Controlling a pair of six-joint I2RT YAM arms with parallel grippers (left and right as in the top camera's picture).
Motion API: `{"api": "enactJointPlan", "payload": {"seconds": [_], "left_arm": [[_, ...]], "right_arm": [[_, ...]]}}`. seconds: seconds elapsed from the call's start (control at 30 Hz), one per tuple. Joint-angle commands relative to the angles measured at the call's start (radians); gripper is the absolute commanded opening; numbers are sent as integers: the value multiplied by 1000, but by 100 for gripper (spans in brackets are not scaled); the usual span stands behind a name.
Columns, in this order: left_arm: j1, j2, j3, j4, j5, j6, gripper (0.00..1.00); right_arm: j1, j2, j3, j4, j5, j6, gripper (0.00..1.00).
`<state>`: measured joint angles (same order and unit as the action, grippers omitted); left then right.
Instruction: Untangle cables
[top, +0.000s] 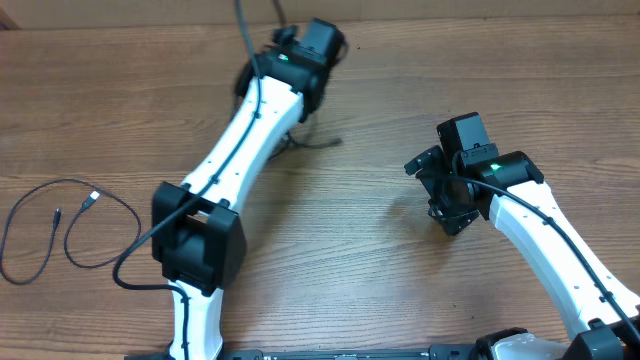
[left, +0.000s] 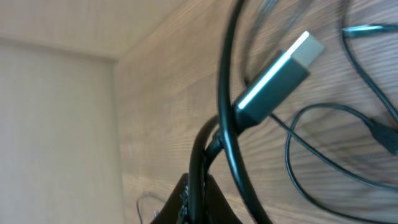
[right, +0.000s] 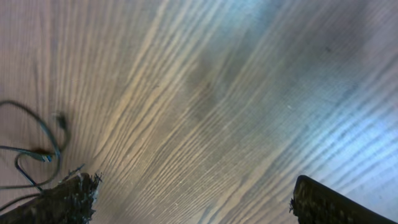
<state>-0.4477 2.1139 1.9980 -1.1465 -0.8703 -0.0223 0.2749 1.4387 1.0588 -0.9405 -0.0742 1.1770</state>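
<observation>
Left gripper (top: 312, 48), upper centre: jaws clamped on one held cable (left: 273, 81), silvery plug showing. Right gripper (top: 440, 192), centre right: jaws wide apart. One loose cable (top: 92, 198) loops on the surface (top: 400, 80), far left.

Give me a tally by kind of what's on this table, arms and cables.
Robot arms: 2
Loose black cable lying apart: 1
Tangled cable bundle, strands uncountable: 1
Total: 4

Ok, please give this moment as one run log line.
left gripper: shut on cable beside its plug | right gripper: open, empty, over table | second cable: loose at table's left side
</observation>
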Motion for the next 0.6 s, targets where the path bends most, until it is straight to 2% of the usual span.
{"api": "enactJointPlan", "payload": {"seconds": [0.0, 0.1, 0.2, 0.23, 0.3, 0.37, 0.5, 0.57], "left_arm": [[25, -48, 62, -62, 324, -27, 5], [25, -97, 69, -74, 638, -6, 4], [26, -158, 70, -58, 802, -7, 4], [28, -185, 71, -51, 847, -7, 4], [29, -246, 71, -37, 916, -8, 4], [29, -299, 71, -29, 949, -22, 4], [29, -364, 71, -32, 950, -85, 4], [29, -380, 71, -39, 951, -126, 5]], "right_arm": [[-1, -23, 8, 77, -78, -226, 100], [-1, -23, 8, 204, -254, -496, 100], [-1, -23, 8, 259, -363, -719, 100], [-1, -23, 8, 269, -425, -840, 100], [-1, -23, 5, 278, -485, -955, 100], [-1, -23, -15, 321, -530, -1018, 100], [0, -6, -67, 471, -609, -1026, 100], [1, 18, -89, 560, -716, -1026, 100]]}}
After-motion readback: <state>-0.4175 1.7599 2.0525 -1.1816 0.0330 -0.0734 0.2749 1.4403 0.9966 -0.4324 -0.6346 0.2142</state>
